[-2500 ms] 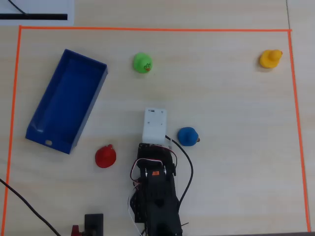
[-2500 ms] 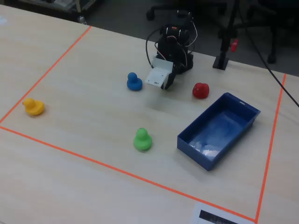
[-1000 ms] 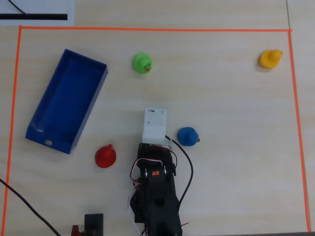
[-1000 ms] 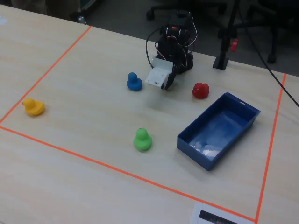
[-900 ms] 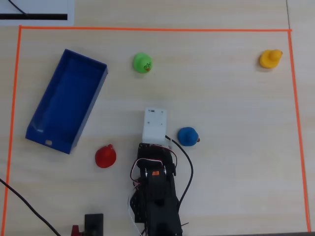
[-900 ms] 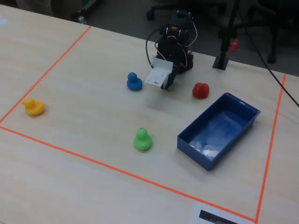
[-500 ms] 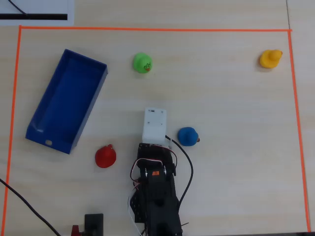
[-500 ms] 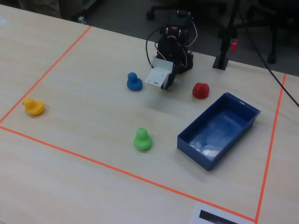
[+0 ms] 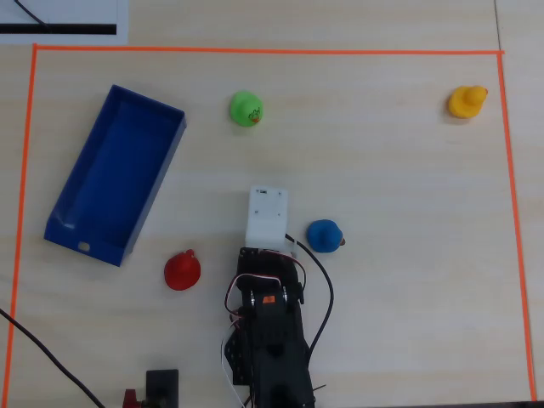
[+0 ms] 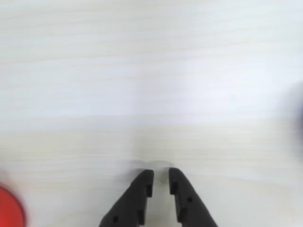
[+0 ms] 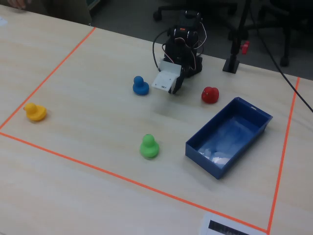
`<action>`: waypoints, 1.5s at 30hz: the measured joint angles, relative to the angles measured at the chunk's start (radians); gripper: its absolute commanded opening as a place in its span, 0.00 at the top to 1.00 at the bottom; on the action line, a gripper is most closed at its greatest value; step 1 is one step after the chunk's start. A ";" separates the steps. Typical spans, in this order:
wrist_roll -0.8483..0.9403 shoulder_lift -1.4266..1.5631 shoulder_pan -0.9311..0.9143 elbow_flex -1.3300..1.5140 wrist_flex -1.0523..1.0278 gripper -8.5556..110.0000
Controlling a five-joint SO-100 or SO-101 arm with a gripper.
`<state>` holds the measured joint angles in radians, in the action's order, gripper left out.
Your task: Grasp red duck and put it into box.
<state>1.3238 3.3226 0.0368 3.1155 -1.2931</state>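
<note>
The red duck point(image 9: 182, 271) sits on the table, to the left of the arm in the overhead view; it also shows in the fixed view point(image 11: 210, 95) and as a blurred red edge at the lower left of the wrist view point(image 10: 9, 210). The blue box point(image 9: 115, 170) lies open and empty at the left, and it shows in the fixed view point(image 11: 230, 132) too. My gripper point(image 10: 161, 172) hovers over bare table, its black jaws nearly together with nothing between them. In the overhead view the white wrist housing point(image 9: 267, 212) hides the jaws.
A blue duck point(image 9: 324, 235) sits just right of the wrist. A green duck point(image 9: 246, 109) stands farther out, and a yellow duck point(image 9: 467, 101) is at the far right corner. Orange tape point(image 9: 255, 51) frames the work area. The arm base point(image 9: 270, 340) and cables are at the bottom.
</note>
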 measured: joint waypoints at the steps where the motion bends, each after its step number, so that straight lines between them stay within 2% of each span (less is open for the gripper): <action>1: 0.002 0.000 0.000 0.000 0.000 0.93; 5: 0.002 -0.095 -0.075 -0.083 0.043 0.90; 11: -0.018 -0.459 -0.074 -0.526 0.021 0.90; 15: -0.032 -0.684 0.017 -0.825 -0.138 0.89; 20: -0.153 -0.873 0.199 -1.101 -0.350 0.77; 23: -0.241 -0.916 0.273 -1.126 -0.370 0.65; 25: -0.304 -0.923 0.310 -1.124 -0.374 0.61; 37: -0.491 -0.887 0.420 -0.819 -0.219 0.60; 45: -0.606 -0.885 0.526 -0.831 -0.245 0.60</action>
<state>0.7179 2.4375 0.5630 2.2841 -1.5386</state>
